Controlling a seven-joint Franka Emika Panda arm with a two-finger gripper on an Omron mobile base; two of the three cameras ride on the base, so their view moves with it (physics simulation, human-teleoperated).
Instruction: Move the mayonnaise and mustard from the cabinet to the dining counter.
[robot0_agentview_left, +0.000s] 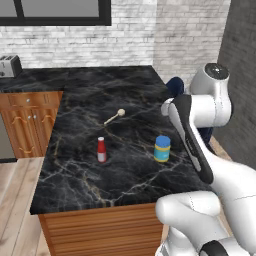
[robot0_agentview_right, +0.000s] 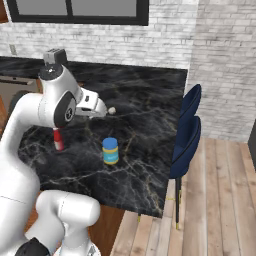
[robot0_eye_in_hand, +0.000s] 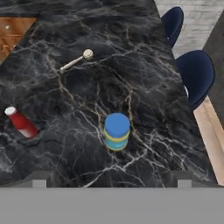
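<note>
Standing upright on the dining counter (robot0_agentview_left: 75, 165), the mayonnaise (robot0_agentview_left: 162, 148) is a squat jar with a blue lid, a pale yellow middle and a blue lower band. It sits toward the right side of the black, white-veined marble top, fairly near the front edge, above the brown slatted base. In the hand view the jar (robot0_eye_in_hand: 117, 131) shows from above, near the middle of the frame, and nothing touches it. The gripper's two finger tips, one at the lower left (robot0_eye_in_hand: 39, 183) of that view, stand far apart at the bottom edge, so the jaws are wide open and empty, held above the counter with the jar between and beyond them. To the left of the mayonnaise, well apart from it, a slim red bottle (robot0_agentview_left: 101, 149) with a white cap stands upright. Farther back lies a pale wooden honey dipper (robot0_agentview_left: 114, 116), flat on the marble. Two dark blue chairs (robot0_agentview_right: 188, 131) are drawn up along the right side of the island. At the far left a toaster (robot0_agentview_left: 9, 65) rests on a separate counter, over low drawer cabinets (robot0_agentview_left: 27, 122)
</note>
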